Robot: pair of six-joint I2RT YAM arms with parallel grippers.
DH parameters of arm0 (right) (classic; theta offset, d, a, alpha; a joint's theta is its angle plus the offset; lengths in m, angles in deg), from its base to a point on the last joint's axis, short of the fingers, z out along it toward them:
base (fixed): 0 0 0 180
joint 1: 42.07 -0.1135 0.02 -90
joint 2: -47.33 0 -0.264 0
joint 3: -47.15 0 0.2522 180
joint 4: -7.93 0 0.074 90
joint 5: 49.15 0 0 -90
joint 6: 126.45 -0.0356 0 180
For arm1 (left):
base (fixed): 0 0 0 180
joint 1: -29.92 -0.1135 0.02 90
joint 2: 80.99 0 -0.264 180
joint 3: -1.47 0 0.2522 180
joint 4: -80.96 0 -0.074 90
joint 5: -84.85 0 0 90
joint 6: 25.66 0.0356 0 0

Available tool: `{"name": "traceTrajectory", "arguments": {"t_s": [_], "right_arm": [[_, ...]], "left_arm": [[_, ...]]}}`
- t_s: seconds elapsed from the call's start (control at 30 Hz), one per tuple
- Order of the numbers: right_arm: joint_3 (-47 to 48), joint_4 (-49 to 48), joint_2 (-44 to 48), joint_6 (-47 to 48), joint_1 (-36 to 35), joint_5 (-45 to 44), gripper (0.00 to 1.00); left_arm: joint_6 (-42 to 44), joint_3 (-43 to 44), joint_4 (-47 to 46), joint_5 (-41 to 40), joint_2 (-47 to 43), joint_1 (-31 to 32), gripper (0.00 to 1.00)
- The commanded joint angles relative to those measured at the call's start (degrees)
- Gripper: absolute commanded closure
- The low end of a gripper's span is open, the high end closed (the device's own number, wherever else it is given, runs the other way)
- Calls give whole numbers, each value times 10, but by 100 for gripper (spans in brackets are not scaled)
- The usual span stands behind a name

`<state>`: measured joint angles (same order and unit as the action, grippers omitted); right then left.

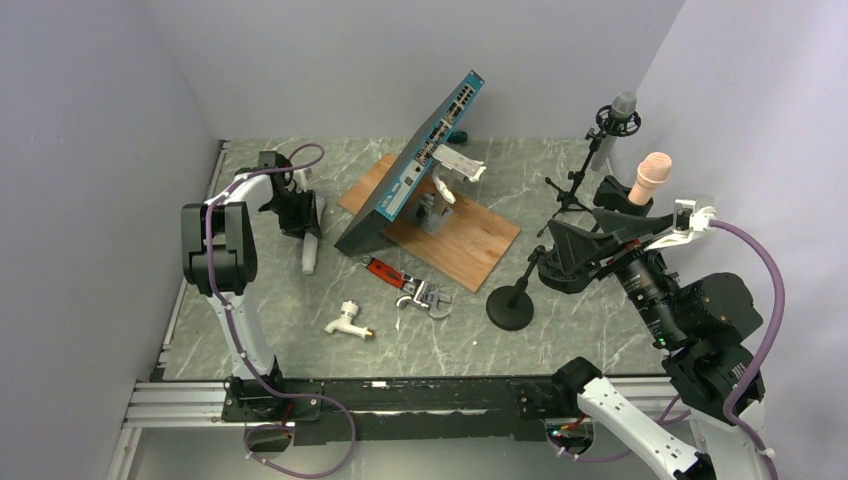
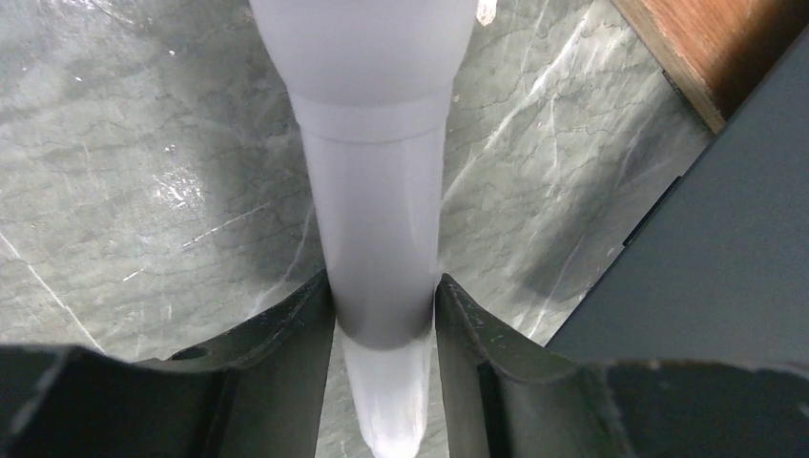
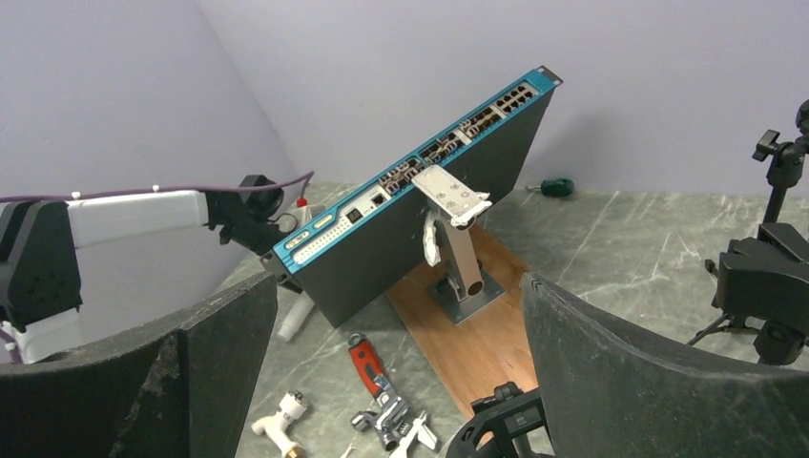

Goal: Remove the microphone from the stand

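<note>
A white microphone (image 2: 377, 191) lies between my left gripper's (image 2: 383, 286) fingers, which press on both sides of its handle. In the top view it slants down to the table (image 1: 311, 250) at the left, below the left gripper (image 1: 306, 225). A black stand with a round base (image 1: 510, 307) stands right of centre. My right gripper (image 1: 553, 258) is open at the top of its pole. In the right wrist view the stand's black clip (image 3: 504, 417) sits empty low between the open right gripper's (image 3: 396, 286) fingers.
A blue network switch (image 1: 415, 160) leans on a bracket on a wooden board (image 1: 470, 235). A red wrench (image 1: 405, 285) and a white tap (image 1: 347, 320) lie in front. A grey microphone on a tripod (image 1: 620, 110) and a pink-headed microphone (image 1: 652, 176) stand at the right.
</note>
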<state>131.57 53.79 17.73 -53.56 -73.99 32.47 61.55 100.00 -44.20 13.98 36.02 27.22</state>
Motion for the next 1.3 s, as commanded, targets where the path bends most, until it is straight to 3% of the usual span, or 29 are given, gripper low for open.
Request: {"name": "traceTrajectory", "arguments": {"t_s": [0.0,0.3,0.43,0.53,0.67,0.9,1.07,1.27], "right_arm": [[14,10,0,-7,-1,3,0],[19,25,5,-7,0,-4,0],[17,28,9,-11,-1,-6,0],[18,32,13,-7,0,-11,0],[24,41,14,4,-1,-20,0],[19,42,18,11,-1,-22,0],[17,51,8,22,-1,-22,0],[6,47,8,28,0,-29,0]], "left_arm": [[-6,15,5,-6,3,5,52],[-4,12,9,-23,-20,6,43],[-5,2,3,-35,-46,7,28],[-6,-4,4,-46,-63,6,22],[-3,-9,8,-63,-89,7,4],[-23,-66,-14,-63,-223,6,2],[-30,-64,24,-83,-341,6,4],[-55,-36,23,3,-487,22,2]]}}
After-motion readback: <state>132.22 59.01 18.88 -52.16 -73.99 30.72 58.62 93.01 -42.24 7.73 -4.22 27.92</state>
